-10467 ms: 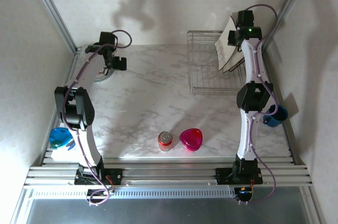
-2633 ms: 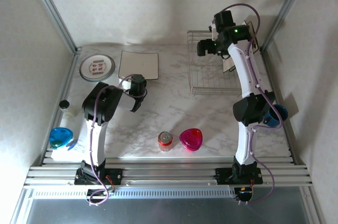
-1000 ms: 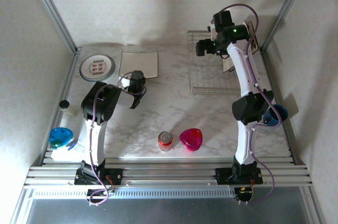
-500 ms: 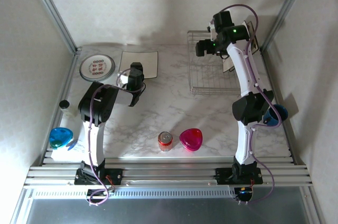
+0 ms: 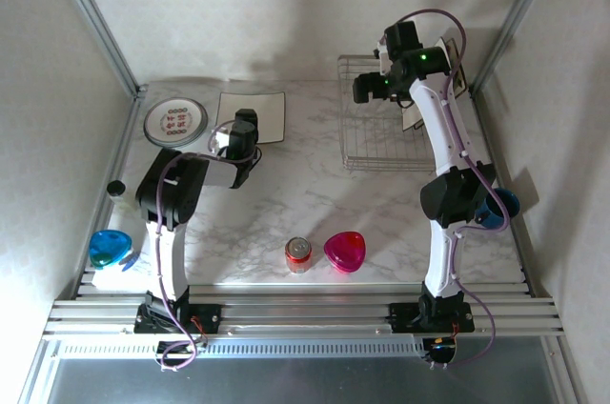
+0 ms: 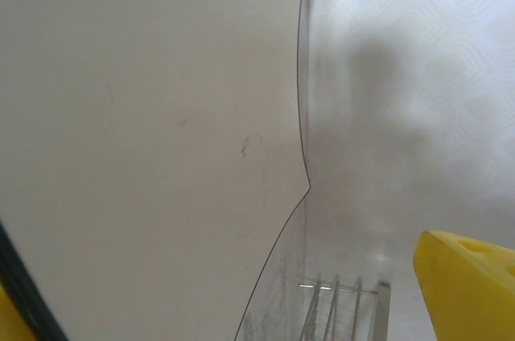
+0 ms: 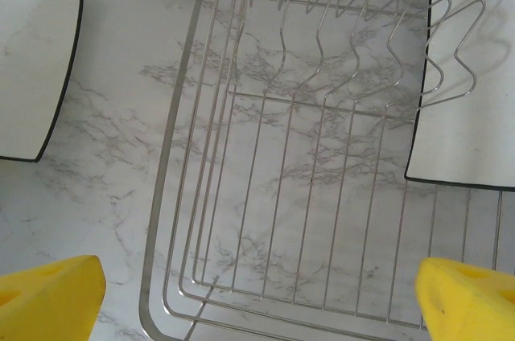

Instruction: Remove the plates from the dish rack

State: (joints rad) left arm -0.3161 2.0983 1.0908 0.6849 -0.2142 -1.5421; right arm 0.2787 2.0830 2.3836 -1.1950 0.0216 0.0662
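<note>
A round plate (image 5: 175, 122) with red motifs lies flat at the table's far left, and a square cream plate (image 5: 251, 116) lies flat beside it. My left gripper (image 5: 240, 140) is at that square plate's near edge, open. In the left wrist view the plate's pale surface (image 6: 145, 132) spreads between the widely parted yellow fingers (image 6: 475, 285). My right gripper (image 5: 372, 88) hovers open over the wire dish rack (image 5: 376, 142), nothing between its fingers (image 7: 471, 301). Another square plate (image 7: 471, 76) stands on edge in the rack's right end, partly behind my right arm (image 5: 448, 137).
A red can (image 5: 298, 253) and a pink heart-shaped dish (image 5: 345, 251) sit near the front middle. A blue cup (image 5: 496, 209) is at the right edge. A blue object (image 5: 110, 247) and a small jar (image 5: 116, 191) are at the left edge.
My left gripper has moved away from me up to the square plate's near edge, and its jaws are wide open. The right arm and a square plate have moved too.
</note>
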